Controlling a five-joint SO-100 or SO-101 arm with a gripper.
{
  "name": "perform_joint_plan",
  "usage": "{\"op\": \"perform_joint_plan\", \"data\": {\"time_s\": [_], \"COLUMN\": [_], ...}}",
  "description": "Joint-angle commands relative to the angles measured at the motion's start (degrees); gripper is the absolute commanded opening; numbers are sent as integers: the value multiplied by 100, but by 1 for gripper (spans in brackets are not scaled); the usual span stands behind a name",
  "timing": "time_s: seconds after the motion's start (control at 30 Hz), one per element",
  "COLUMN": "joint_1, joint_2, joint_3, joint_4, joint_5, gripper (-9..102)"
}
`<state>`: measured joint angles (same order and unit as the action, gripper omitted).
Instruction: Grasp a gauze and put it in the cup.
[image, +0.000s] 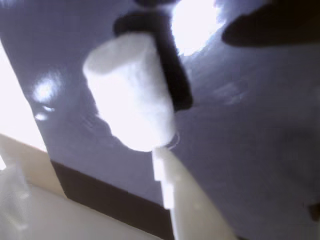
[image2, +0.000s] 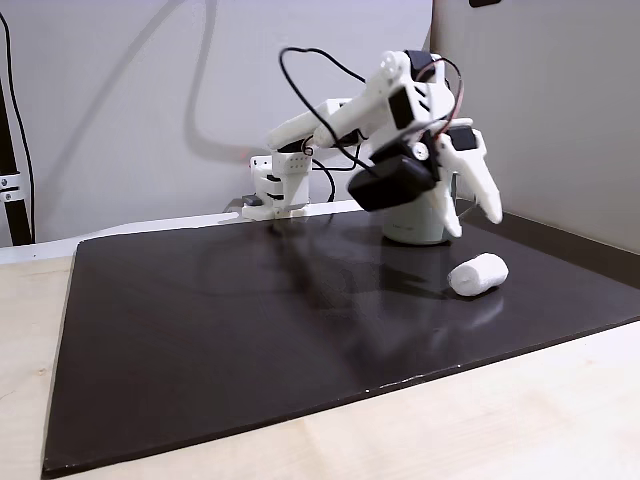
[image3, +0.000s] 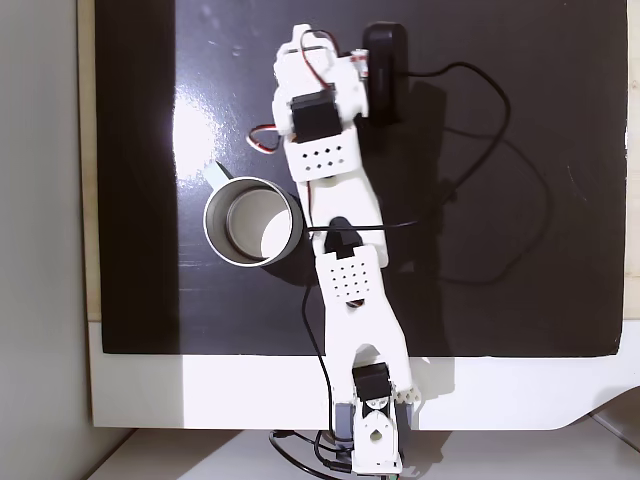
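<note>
Wrist view: the gauze (image: 131, 92), a white soft roll, lies on the dark mat (image: 250, 130), with one white fingertip (image: 162, 160) just at its lower end; nothing is clasped. A fixed view from the side: the gripper (image2: 475, 218) hangs above the mat (image2: 250, 330) with its fingers spread apart, poised over the gauze (image2: 478, 274), which lies on its side and clear of both fingers; the arm (image2: 350, 120) reaches forward from its base. A fixed view from above: the cup (image3: 252, 221) stands upright on the mat (image3: 130, 200), just left of the arm (image3: 340, 200), handle pointing to the upper left.
</note>
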<state>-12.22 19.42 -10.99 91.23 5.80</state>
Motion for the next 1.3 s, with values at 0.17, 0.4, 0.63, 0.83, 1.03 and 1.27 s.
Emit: {"op": "perform_joint_plan", "data": {"time_s": [0.17, 0.4, 0.63, 0.83, 1.03, 1.27], "joint_1": [-158, -193, -167, -176, -149, -114], "joint_2": [-387, -844, -976, -1099, -1248, -1248], "joint_3": [-360, -352, -88, -79, -79, -70], "joint_4": [-527, -642, -923, -1002, -949, -949], "joint_5": [466, 765, 896, 1037, 1090, 1072], "gripper": [31, 32, 32, 28, 14, 3]}}
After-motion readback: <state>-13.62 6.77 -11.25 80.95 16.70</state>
